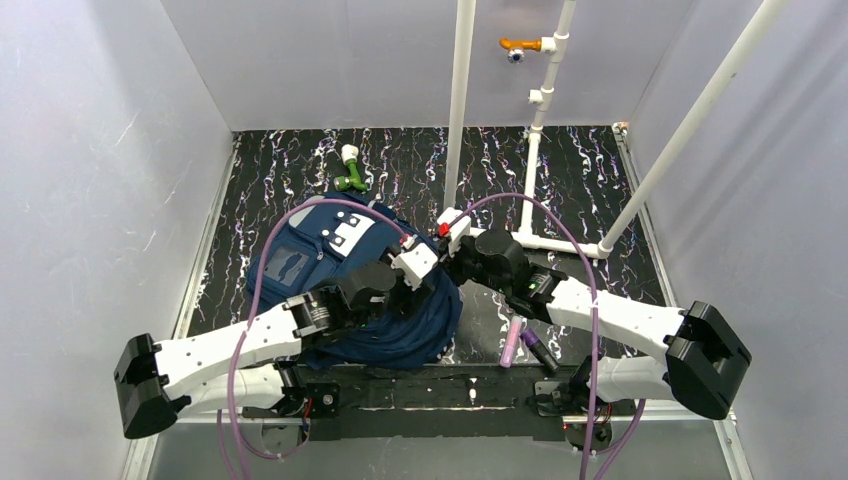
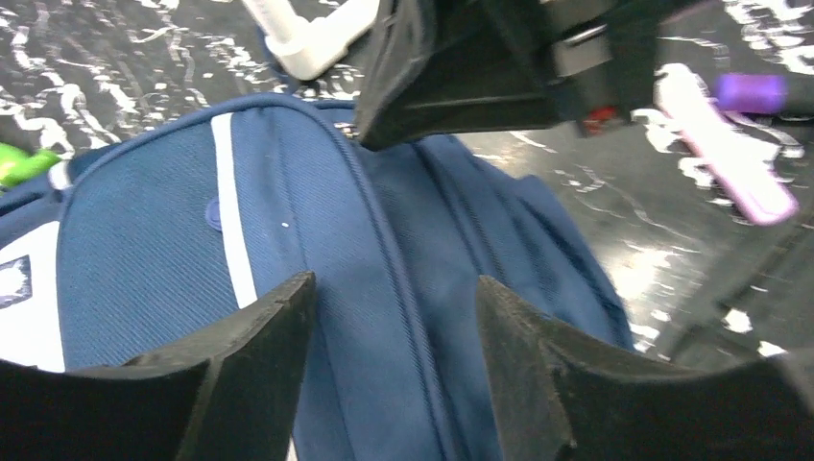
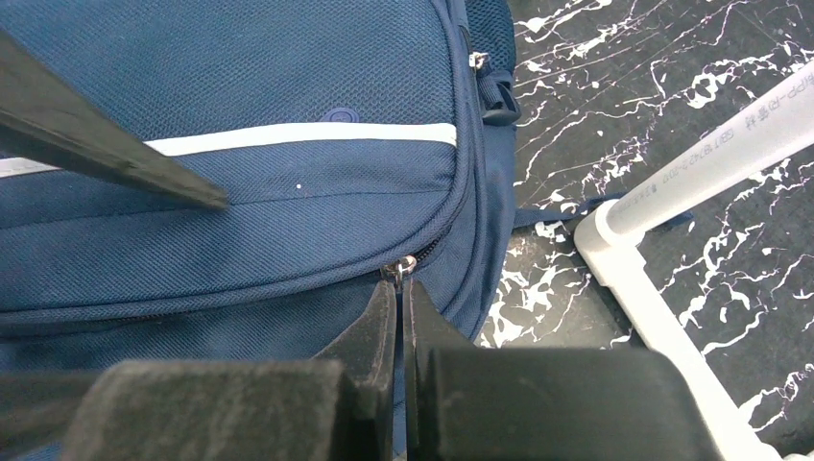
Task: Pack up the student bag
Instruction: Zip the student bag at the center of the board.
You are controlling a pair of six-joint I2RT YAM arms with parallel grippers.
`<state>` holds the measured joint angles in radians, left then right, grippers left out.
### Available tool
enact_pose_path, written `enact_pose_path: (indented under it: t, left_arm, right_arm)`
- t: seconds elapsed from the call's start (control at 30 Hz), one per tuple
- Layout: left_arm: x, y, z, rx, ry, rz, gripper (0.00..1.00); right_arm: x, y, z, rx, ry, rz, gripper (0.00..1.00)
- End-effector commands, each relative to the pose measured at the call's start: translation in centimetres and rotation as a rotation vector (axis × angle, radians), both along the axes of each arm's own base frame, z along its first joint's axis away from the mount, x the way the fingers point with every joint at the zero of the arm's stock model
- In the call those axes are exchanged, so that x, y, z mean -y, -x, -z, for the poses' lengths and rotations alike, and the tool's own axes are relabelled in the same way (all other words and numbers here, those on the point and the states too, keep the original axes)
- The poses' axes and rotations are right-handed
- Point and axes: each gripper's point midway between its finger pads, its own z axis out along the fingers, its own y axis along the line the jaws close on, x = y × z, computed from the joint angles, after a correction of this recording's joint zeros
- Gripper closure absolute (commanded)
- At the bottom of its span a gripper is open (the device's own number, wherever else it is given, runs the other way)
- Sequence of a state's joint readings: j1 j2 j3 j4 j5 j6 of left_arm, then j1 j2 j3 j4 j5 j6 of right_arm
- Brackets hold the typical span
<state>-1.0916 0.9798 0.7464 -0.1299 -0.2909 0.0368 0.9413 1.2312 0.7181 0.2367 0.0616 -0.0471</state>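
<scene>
A large navy-blue fabric backpack (image 1: pixel 395 335) with pale stripes and a white patch lies flat on the black white-veined tabletop (image 1: pixel 590 170), toward the left and near side, with both of the 2 arms reaching over it. The right gripper (image 3: pixel 399 288), its jaws pressed together, pinches the silver metal zipper pull (image 3: pixel 403 266) on the bag's curved right edge, where the zipper line rounds the corner. The left gripper (image 2: pixel 394 293) hovers just above the bag's front panel with its jaws partly open and nothing between them but the blue cloth below. 1 of its dark fingers (image 3: pixel 106 144) slants over a pale stripe close to the right gripper's tips. The 2 tools are nearly nose to nose, and the right gripper's black body fills the space directly ahead of the left one. A white plastic pipe frame (image 1: pixel 533 170) stands on the table just beside the bag's right edge, its foot near the pinched zipper pull. A pink pen (image 1: pixel 512 343) and a purple pen (image 1: pixel 540 352) lie on the table under the right arm, apart from the bag. A green-and-white plastic piece (image 1: pixel 350 170) rests beyond the bag's far edge.
</scene>
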Motion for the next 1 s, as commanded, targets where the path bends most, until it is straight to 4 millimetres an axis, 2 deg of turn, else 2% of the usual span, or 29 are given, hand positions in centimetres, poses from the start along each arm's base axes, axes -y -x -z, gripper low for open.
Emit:
enact_pose_path:
  t: [0.0,0.13,0.23,0.27,0.4,0.5,0.63,0.73,0.8,0.97]
  left_arm:
    - [-1.1,-3.2,-0.6,0.157,-0.019,-0.156,0.45]
    - [-1.9,-3.9,0.6,0.172,-0.073,-0.216,0.53]
    - [-2.8,-4.3,0.9,0.181,-0.088,-0.268,0.68]
    - [-4.1,-4.4,0.6,0.195,-0.098,-0.315,0.84]
    - [-5.6,-3.1,0.7,0.154,-0.101,-0.31,1.0]
    - [-5.8,-1.4,0.5,0.125,-0.04,-0.226,1.0]
    - [-4.9,1.4,-0.1,0.083,0.074,-0.06,1.0]
    - [-5.1,2.9,0.0,0.045,0.079,0.01,1.0]
    - [-5.1,3.8,0.1,0.03,0.09,0.05,1.0]
    - [-4.0,4.3,-0.6,0.053,0.144,0.121,1.0]
  right_arm:
    - [-1.8,0.1,-8.3,0.094,-0.216,-0.041,0.99]
    - [-1.3,0.0,-9.3,0.112,-0.233,-0.023,0.99]
    - [-1.2,-0.4,-9.2,0.112,-0.226,-0.002,0.99]
    - [-0.3,-1.5,-7.8,0.136,-0.16,0.061,0.99]
    - [0.7,-3.4,-5.3,0.178,-0.027,0.119,0.99]
    - [1.2,-4.9,-4.4,0.208,0.002,0.14,0.99]
    - [0.7,-7.0,-3.5,0.241,-0.018,0.107,0.99]
    - [0.3,-9.3,-3.4,0.277,-0.011,0.111,0.99]
    - [-1.3,-10.0,-3.4,0.297,-0.015,0.037,0.99]
    - [-6.7,-11.6,-4.2,0.332,-0.084,-0.114,0.99]
